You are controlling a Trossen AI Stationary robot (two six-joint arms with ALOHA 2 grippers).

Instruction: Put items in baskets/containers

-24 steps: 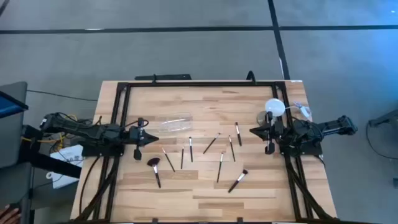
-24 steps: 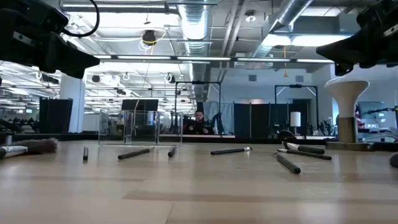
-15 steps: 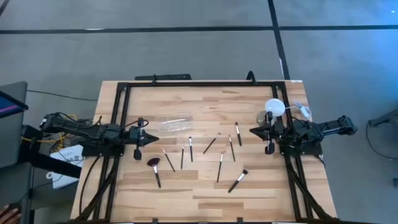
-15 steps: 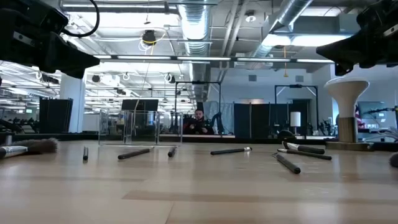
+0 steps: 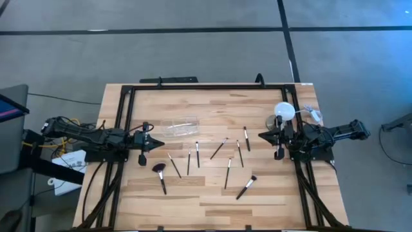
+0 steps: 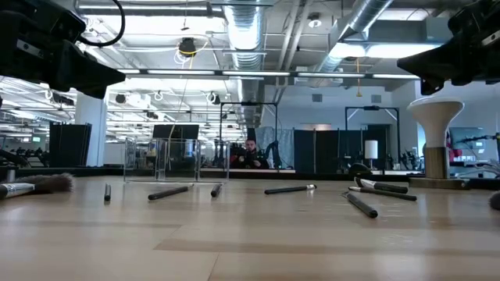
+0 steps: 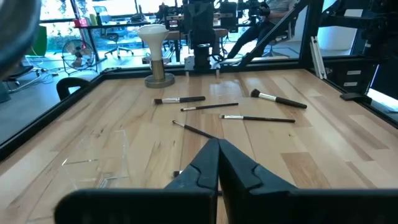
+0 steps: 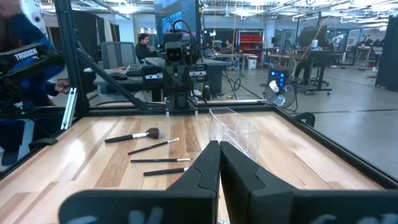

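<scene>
Several slim makeup brushes [image 5: 197,154] lie flat on the wooden table's middle; one with a fluffy head [image 5: 159,169] lies near the left. The clear container [image 5: 180,126] stands on its base just beyond the brushes on the left; it also shows in the right wrist view [image 8: 236,130] and the low view [image 6: 176,160]. My left gripper [image 5: 159,145] hovers shut at the table's left side, pointing right. My right gripper [image 5: 261,136] hovers shut at the right side, pointing left. Neither holds anything.
A white flared object on a stand [image 5: 284,111] stands at the table's right, just behind my right arm. A black frame [image 5: 193,87] runs around the table. A person [image 6: 250,152] sits in the room beyond.
</scene>
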